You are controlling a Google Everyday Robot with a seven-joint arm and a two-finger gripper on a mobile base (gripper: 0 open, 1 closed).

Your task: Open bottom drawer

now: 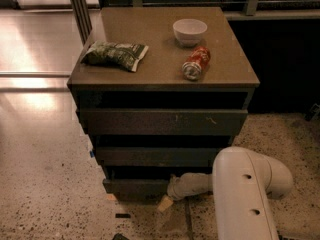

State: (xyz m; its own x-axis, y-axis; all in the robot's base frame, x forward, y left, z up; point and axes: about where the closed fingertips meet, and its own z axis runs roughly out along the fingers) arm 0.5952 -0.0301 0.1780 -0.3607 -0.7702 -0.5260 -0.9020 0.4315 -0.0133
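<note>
The cabinet has three dark wooden drawer fronts stacked under its tabletop (150, 44). The bottom drawer (132, 188) is the narrowest and lowest, just above the speckled floor, with a dark gap above its front. My gripper (169, 193) reaches in from the right at the end of the white arm (245, 184). It sits against the right part of the bottom drawer's front, low near the floor. The right end of that drawer is hidden behind the wrist and arm.
On the cabinet top lie a green snack bag (115, 54), a white bowl (190, 31) and a red can (196, 63) on its side. The widest top drawer (160, 121) and the middle drawer (155, 156) are above. A metal post (80, 6) stands at the back left.
</note>
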